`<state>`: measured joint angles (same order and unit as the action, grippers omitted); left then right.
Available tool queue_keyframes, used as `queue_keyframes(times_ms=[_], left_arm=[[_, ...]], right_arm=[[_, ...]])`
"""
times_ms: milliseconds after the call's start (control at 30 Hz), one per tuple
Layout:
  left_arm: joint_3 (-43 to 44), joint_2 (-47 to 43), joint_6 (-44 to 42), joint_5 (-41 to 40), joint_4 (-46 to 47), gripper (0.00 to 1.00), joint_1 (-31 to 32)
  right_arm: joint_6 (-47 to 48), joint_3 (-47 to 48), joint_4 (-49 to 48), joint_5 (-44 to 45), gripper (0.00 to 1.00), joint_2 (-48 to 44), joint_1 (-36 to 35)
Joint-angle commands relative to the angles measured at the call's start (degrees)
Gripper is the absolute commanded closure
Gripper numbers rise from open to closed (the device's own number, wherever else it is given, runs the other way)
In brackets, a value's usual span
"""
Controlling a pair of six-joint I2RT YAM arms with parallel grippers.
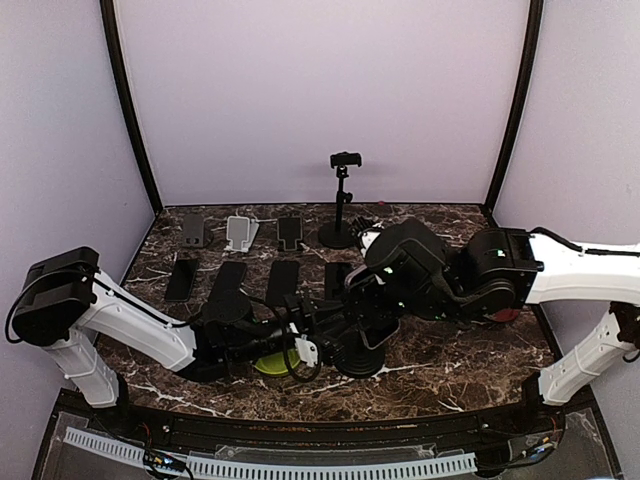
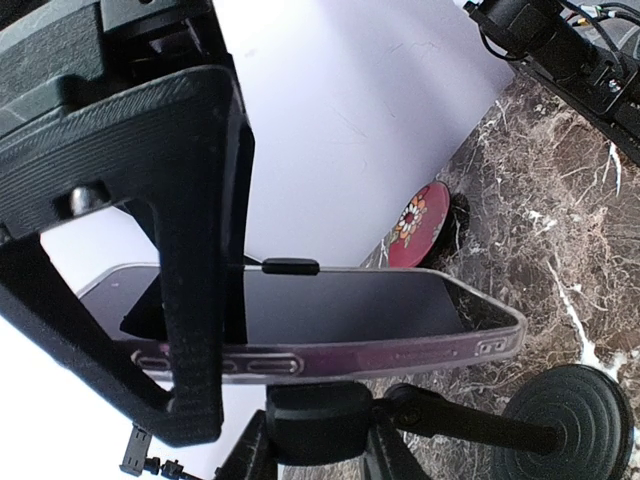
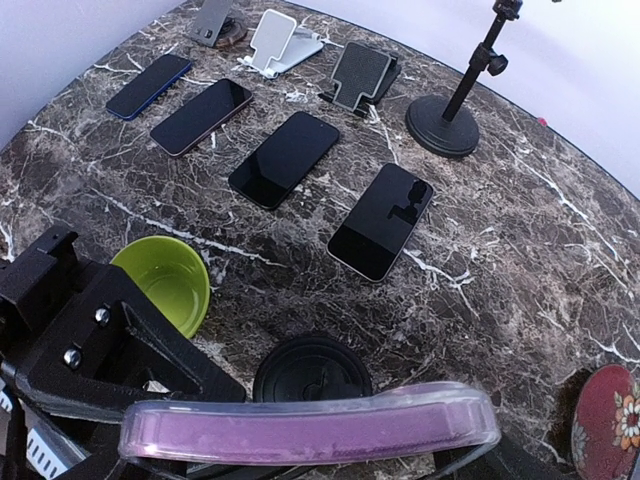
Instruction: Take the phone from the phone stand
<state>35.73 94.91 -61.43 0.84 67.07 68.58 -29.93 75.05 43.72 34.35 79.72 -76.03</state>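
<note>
Purple-cased phone (image 2: 330, 320) sits in the stand (image 2: 320, 425) with the left pincer (image 2: 200, 300) at it. I cannot tell if it or the right pincer (image 1: 366, 320) squeezes. A crooked pull could tip the stand.

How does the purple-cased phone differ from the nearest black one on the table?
The cased phone sits raised, clamped on a stand; the black phone lies flat on the table. The cased phone has a see-through purple rim; the black phone looks plain black. Both show dark screens.
</note>
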Motion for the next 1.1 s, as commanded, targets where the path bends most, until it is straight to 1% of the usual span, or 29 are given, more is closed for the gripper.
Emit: queue_keyframes(times_ms=[0, 133, 567, 1067], left_arm=[[-2.54, -2.31, 1.49, 1.26, 0.38, 1.0, -0.55], [-2.25, -1.83, 1.2, 0.88, 0.37, 1.0, -0.87], [1.36, 1.9, -1.25, -1.92, 2.41, 1.0, 0.21], [1.28, 2.52, -1.84, -2.94, 3.07, 1.0, 0.44]], right_arm=[[3.94, 0.65, 10.95, 10.84, 0.82, -1.44, 1.29], [4.52, 0.42, 9.88, 9.45, 0.82, -2.83, 1.28], [2.97, -3.13, -5.89, -4.52, 0.83, -6.06, 1.28], [4.54, -3.71, -14.05, -13.66, 0.85, -8.96, 0.45]])
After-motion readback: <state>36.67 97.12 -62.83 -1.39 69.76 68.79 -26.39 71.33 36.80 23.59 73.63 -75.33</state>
